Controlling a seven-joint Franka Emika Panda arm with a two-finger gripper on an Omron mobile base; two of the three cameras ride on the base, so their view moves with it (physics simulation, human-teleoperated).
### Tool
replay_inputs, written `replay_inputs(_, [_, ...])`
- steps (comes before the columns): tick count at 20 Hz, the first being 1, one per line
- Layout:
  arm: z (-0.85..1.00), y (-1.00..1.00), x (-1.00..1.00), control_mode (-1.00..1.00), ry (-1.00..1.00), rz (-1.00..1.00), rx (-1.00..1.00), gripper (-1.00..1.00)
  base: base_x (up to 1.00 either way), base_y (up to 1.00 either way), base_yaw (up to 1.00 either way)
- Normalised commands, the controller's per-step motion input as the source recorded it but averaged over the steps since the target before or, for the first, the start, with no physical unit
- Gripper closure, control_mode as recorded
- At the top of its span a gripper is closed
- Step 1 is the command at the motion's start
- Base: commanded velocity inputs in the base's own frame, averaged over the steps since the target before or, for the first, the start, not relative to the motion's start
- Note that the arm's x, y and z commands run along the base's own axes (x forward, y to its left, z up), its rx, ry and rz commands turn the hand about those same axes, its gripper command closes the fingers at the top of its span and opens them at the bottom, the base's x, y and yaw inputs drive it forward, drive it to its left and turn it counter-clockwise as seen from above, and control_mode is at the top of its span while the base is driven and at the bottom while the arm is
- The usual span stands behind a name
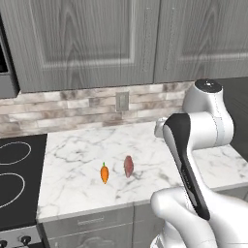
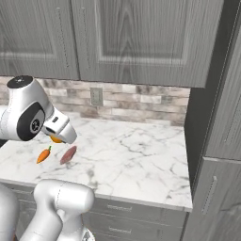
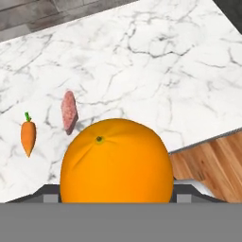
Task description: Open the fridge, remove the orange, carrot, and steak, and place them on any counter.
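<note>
The gripper (image 3: pixel 116 191) has its jaws pinched on the orange (image 3: pixel 115 163), held above the counter (image 3: pixel 156 71) near its front edge. Beyond the jaws and to their left in the hand view, the steak (image 3: pixel 69 111) and the carrot (image 3: pixel 28 134) lie side by side on the marble, apart.

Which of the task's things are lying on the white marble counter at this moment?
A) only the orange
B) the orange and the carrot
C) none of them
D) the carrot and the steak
D: the carrot and the steak lie side by side, a little apart, on the counter, while the orange sits between the fingers of the gripper above it.
</note>
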Motion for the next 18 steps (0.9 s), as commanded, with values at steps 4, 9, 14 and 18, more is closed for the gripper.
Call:
replay_inputs(4, [-0.13,0.02,0.27,-1.00,0.03,0.00,0.00,1.00,0.00,0.00,0.00])
replay_inputs(9, [-0.31,0.00,0.42,-1.00,0.10,0.17,0.01,1.00,0.00,0.00,0.00])
replay_inputs(14, [-0.51,0.00,0.40,-1.00,0.10,0.28,0.00,1.00,0.00,0.00,0.00])
replay_inputs(18, [-0.53,0.00,0.64,-1.00,0.12,0.24,0.00,1.00,0.00,0.00,0.00])
